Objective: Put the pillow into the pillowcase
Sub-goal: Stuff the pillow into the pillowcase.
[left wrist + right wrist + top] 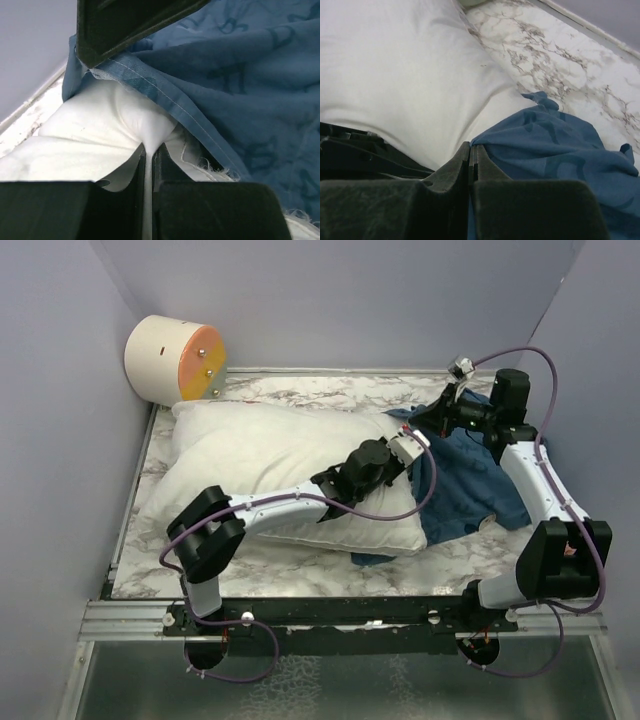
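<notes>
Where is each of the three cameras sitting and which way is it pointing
Top external: above and behind the bases, looking down on the table; both arms show.
Left wrist: on the left gripper, fingers pinching the pillow at the pillowcase hem.
Right wrist: on the right gripper, fingers shut on the pillowcase edge.
Shared: pillow and pillowcase appear in all three.

A cream cylinder point(172, 362) lies on its side in the far left corner of the table point(300, 570), well away from both sets of jaws and left of them. Its flat orange end point(201, 364), marked with a few small dots, faces right. The table has a white marble pattern with grey veins. Pale lavender walls point(340, 300) enclose it at the back and both sides.
</notes>
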You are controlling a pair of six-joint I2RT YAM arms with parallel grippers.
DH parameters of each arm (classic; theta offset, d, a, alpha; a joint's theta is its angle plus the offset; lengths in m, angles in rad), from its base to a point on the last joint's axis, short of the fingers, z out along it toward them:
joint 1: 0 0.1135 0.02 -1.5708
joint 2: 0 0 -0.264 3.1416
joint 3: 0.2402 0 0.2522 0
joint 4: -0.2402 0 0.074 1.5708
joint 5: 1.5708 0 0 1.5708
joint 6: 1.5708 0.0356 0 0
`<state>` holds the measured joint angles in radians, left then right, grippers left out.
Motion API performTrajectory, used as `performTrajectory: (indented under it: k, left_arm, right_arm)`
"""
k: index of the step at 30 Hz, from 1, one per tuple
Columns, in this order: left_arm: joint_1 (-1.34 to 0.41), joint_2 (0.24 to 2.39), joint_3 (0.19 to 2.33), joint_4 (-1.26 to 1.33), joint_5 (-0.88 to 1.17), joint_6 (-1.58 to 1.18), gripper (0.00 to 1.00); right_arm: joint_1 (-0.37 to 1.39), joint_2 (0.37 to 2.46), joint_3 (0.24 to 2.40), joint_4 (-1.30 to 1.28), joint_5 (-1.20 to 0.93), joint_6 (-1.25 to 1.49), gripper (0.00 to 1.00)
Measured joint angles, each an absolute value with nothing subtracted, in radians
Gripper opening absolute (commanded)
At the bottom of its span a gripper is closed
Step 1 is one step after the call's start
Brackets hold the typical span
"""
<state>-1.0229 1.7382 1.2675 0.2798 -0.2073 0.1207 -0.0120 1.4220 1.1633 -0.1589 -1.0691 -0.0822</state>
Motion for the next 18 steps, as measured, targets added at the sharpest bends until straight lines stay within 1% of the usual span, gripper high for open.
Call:
performTrajectory:
  k: [1,2,3,4,5,6,9,11,12,15,16,18]
  left_arm:
    - [-1.023,1.765,1.269,0.312,-0.222,0.140,0.32]
    - [-1.019,1.790,1.269,0.346,-0.240,0.160,0.53]
    - [-1.017,1.808,1.269,0.372,-0.255,0.179,0.73]
    - [-1.015,1.818,1.269,0.391,-0.263,0.180,0.86]
    - [-1.014,1.821,1.272,0.395,-0.267,0.176,0.96]
    - [-1.011,1.820,1.284,0.386,-0.267,0.160,0.99]
    - [-0.992,1.806,1.367,0.305,-0.246,0.081,0.99]
    - [-0.969,1.758,1.408,0.222,-0.195,0.011,0.99]
    - [-0.960,1.726,1.415,0.186,-0.165,-0.014,0.97]
    - [-0.939,1.582,1.409,0.088,-0.063,-0.110,0.85]
    - [-0.938,1.546,1.404,0.073,-0.036,-0.128,0.83]
    - [-0.944,1.444,1.370,0.044,0.037,-0.179,0.82]
  right_arm:
    - [-0.012,1.432,1.169,-0.170,-1.053,-0.083,0.04]
    - [-0.012,1.448,1.178,-0.179,-1.031,-0.083,0.06]
    - [-0.012,1.457,1.184,-0.186,-1.015,-0.083,0.10]
    - [-0.012,1.468,1.190,-0.193,-1.001,-0.083,0.13]
    - [-0.012,1.480,1.194,-0.203,-0.986,-0.085,0.17]
    - [-0.013,1.489,1.198,-0.218,-0.977,-0.088,0.22]
    - [-0.015,1.507,1.211,-0.249,-0.970,-0.108,0.39]
    - [-0.017,1.510,1.219,-0.276,-0.974,-0.123,0.52]
    - [-0.020,1.509,1.224,-0.288,-0.978,-0.130,0.57]
    - [-0.022,1.502,1.245,-0.315,-0.992,-0.161,0.71]
    - [-0.022,1.498,1.250,-0.326,-0.995,-0.167,0.75]
    - [-0.023,1.465,1.258,-0.358,-0.998,-0.191,0.81]
